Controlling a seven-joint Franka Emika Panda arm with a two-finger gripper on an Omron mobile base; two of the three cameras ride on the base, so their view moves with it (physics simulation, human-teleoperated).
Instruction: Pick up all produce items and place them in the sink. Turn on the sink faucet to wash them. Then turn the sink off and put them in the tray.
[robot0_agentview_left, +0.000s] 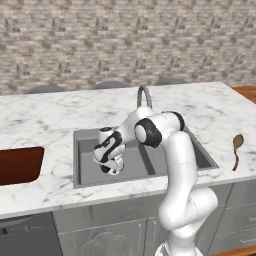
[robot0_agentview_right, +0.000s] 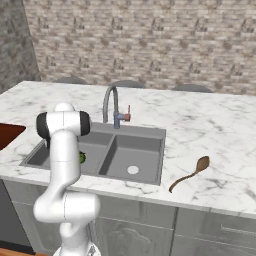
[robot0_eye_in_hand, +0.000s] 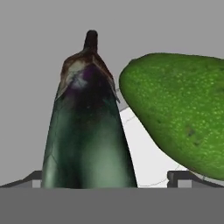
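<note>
The white marble table (robot0_agentview_left: 50, 112) carries the grey double-basin sink (robot0_agentview_left: 80, 175), with the dark reddish-brown tray (robot0_agentview_left: 17, 165) well to its left and a brown wooden spoon (robot0_agentview_right: 190, 174) to its right. The gooseneck faucet (robot0_agentview_right: 111, 102) rises behind the basins. The arm reaches down into the left basin, where the tool (robot0_agentview_left: 112, 167) hangs low with its jaws spread wide, pinching nothing. Close before it on the basin floor lie the dark oblong eggplant (robot0_eye_in_hand: 87, 127) and, just beside it, the bright green round fruit (robot0_eye_in_hand: 179, 109).
</note>
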